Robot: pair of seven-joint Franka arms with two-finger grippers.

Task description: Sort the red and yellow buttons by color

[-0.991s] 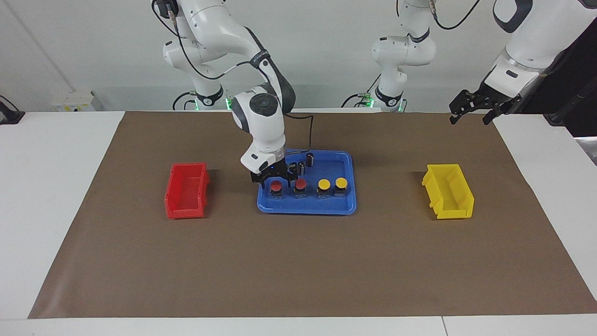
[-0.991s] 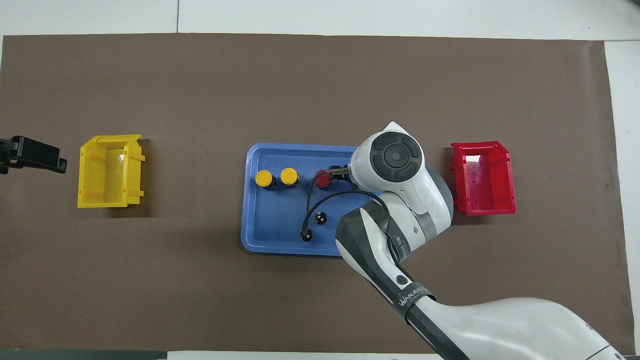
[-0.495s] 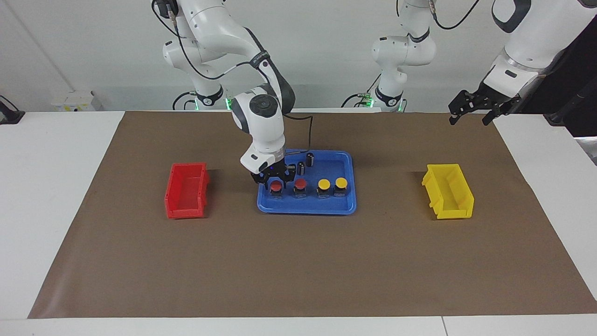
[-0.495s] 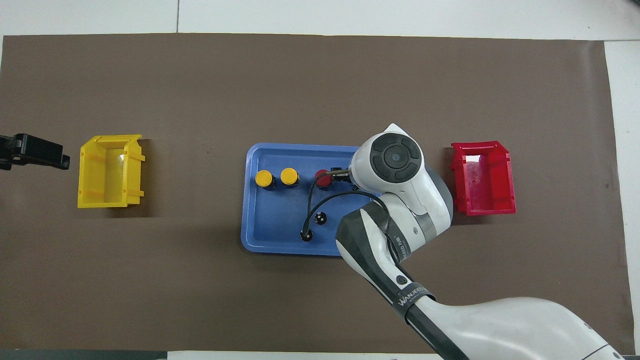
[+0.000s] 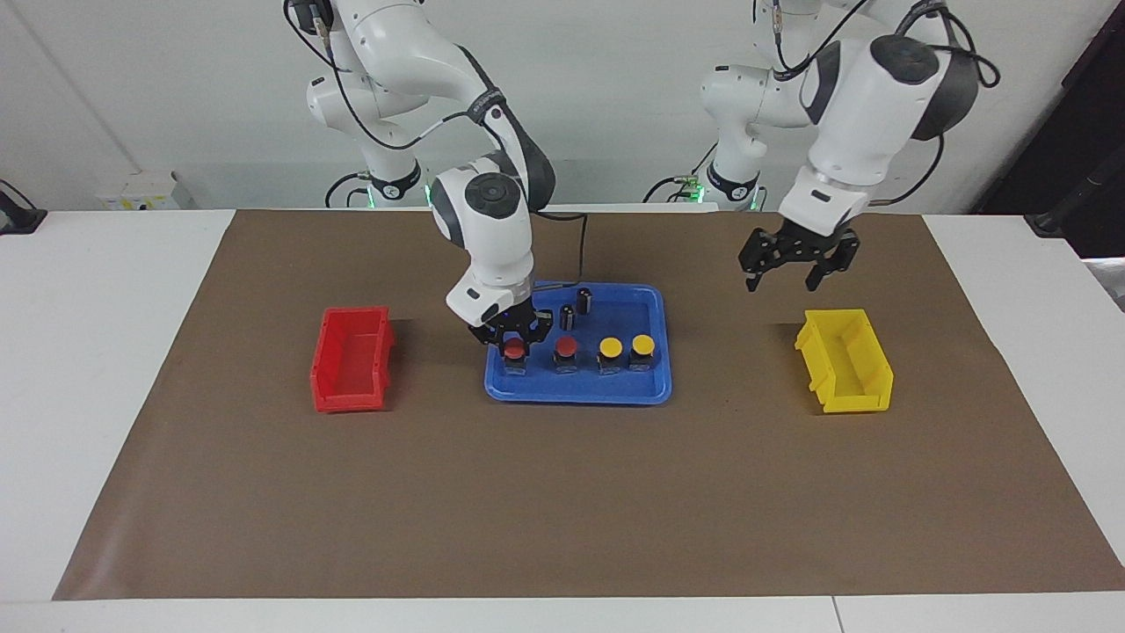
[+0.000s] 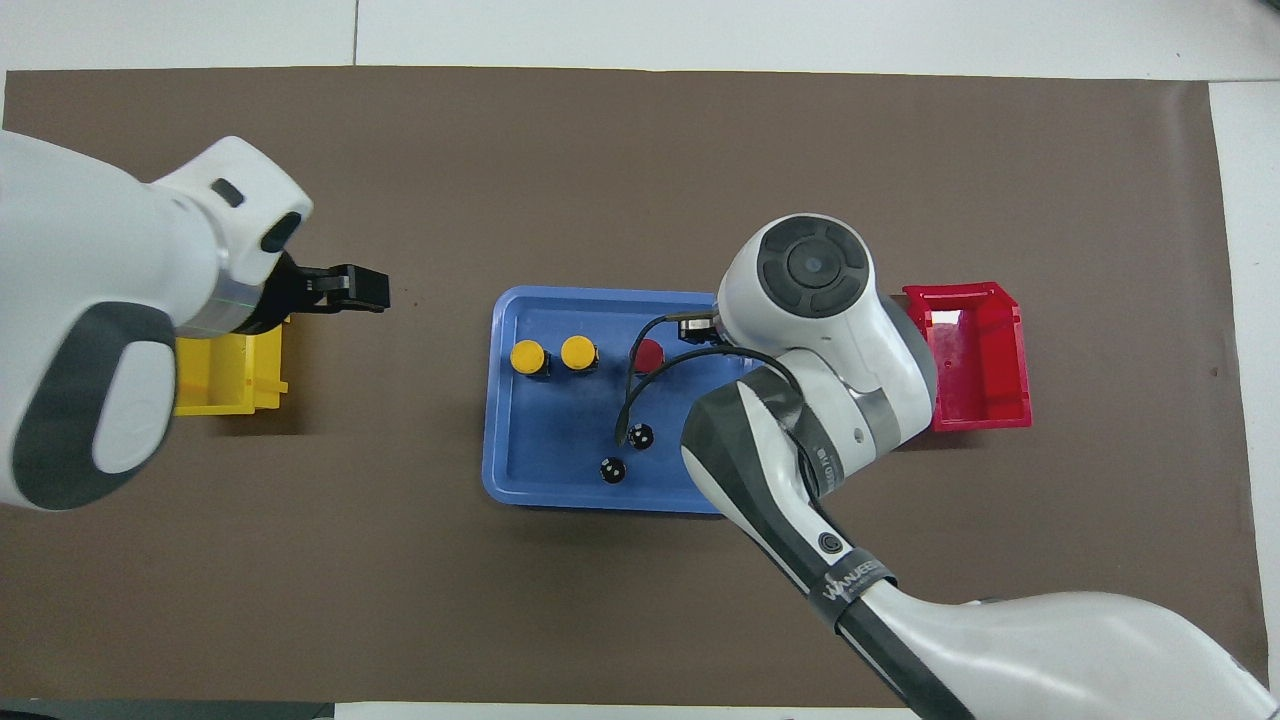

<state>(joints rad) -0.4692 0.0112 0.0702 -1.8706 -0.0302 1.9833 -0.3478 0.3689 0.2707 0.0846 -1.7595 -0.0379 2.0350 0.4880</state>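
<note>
This is a robotics lab. Two white robot arms (image 5: 492, 211) stand at 12 o'clock of a white table (image 5: 105, 290) before a bare white wall (image 5: 615, 79). A brown mat (image 5: 562, 492) covers the table, and cables (image 5: 668, 185) run from the arm bases.

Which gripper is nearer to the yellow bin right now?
Left. The left gripper hangs open in the air beside the yellow bin, toward the blue tray. The right gripper is down in that tray, shut on a red button.
</note>
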